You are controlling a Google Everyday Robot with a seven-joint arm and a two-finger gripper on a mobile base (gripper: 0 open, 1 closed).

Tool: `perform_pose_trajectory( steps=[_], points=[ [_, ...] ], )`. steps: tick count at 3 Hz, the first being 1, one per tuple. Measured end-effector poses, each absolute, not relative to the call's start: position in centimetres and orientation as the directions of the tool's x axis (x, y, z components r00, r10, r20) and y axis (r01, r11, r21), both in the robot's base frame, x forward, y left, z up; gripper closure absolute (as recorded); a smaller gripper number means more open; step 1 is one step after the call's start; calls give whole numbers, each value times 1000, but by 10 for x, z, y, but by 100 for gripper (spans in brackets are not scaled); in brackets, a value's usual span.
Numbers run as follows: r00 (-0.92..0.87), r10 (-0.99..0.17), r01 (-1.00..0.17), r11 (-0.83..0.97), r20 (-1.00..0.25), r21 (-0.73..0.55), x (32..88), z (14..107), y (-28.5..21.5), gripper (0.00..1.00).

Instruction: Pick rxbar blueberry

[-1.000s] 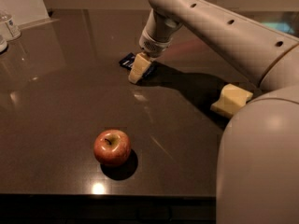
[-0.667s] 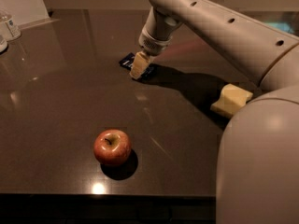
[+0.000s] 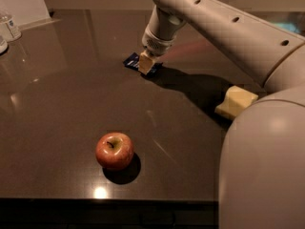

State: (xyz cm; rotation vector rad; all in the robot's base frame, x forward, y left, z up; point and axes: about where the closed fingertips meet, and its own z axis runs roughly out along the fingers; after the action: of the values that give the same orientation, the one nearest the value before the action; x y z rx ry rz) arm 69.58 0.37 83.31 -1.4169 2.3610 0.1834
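The rxbar blueberry (image 3: 131, 60) is a flat dark navy wrapper lying on the dark table (image 3: 62, 104), towards the back middle. My gripper (image 3: 146, 63) hangs from the pale arm that comes in from the upper right. It is down at the table surface, right on top of the bar. It covers the bar's middle, so only the left end and a bit of the right end (image 3: 157, 66) show. The bar lies flat on the table.
A red apple (image 3: 114, 150) stands near the front of the table. A pale yellow sponge-like block (image 3: 236, 101) lies at the right, partly behind my arm's body. A clear bottle (image 3: 9, 25) and a white board (image 3: 24, 1) are at the far left back.
My gripper has stayed in about the same place over the bar and sits about as high. The bar, apple and yellow block have not moved.
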Motion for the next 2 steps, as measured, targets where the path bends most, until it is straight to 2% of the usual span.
perform_pose_trajectory(
  steps=[2],
  points=[
    [-351, -800, -894, 441, -487, -80, 672, 905, -12, 100]
  ],
)
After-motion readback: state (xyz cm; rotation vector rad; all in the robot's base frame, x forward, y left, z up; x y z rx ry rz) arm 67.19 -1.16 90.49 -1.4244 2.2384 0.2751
